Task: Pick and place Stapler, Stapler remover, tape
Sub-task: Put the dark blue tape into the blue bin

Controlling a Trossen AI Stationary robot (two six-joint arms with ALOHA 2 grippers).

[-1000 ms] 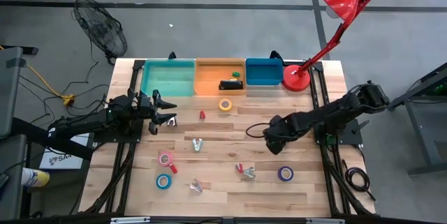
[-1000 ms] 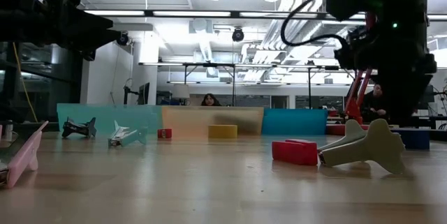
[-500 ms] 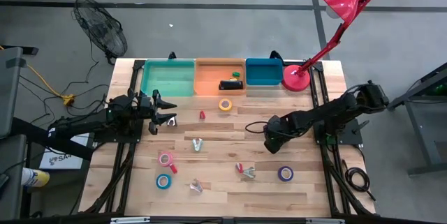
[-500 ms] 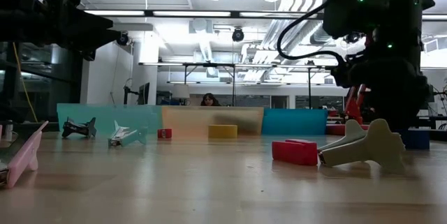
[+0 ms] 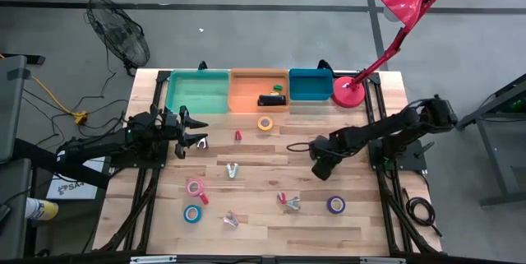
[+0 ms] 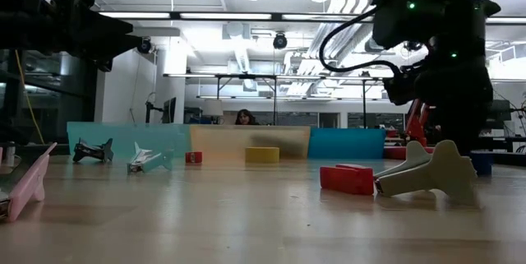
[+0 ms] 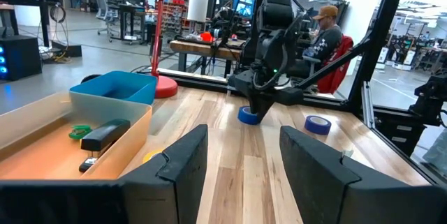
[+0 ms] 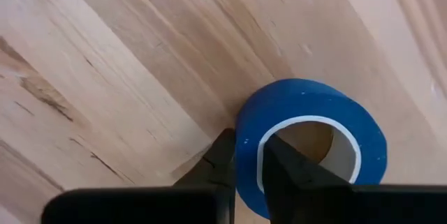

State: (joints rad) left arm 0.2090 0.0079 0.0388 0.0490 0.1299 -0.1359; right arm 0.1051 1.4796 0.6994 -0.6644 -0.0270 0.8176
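My right gripper (image 5: 321,168) stands right of the table's middle, fingers down, shut on a blue tape roll (image 8: 311,147), which the high view hides beneath it; the left wrist view shows that roll (image 7: 248,115) under the gripper. The black stapler (image 5: 270,99) lies in the orange bin (image 5: 246,91). Loose on the table lie a yellow roll (image 5: 265,122), a pink roll (image 5: 195,187), a light blue roll (image 5: 192,214) and a dark blue roll (image 5: 335,205). Staple removers lie at mid-table (image 5: 233,169) and near the front (image 5: 230,220), (image 5: 289,202). My left gripper (image 5: 197,141) waits open at the left. My right gripper pinches the blue roll's wall (image 8: 246,130) on one side of the ring, one finger inside the hole and one finger (image 8: 216,165) outside. The fingers come from above, pointing down. The roll lies flat with its hole up; whether it is off the wood, I cannot tell.
A teal bin (image 5: 197,91), the orange bin and a blue bin (image 5: 311,85) line the far edge, with a red lamp base (image 5: 348,93) at their right. A small red piece (image 5: 237,135) lies near the yellow roll. A green item (image 5: 278,88) shares the orange bin.
My right arm has shifted a little above the same spot, its wrist and cable moving slightly toward the far edge while the gripper stays right of the table's middle. Nothing else on the table has moved.
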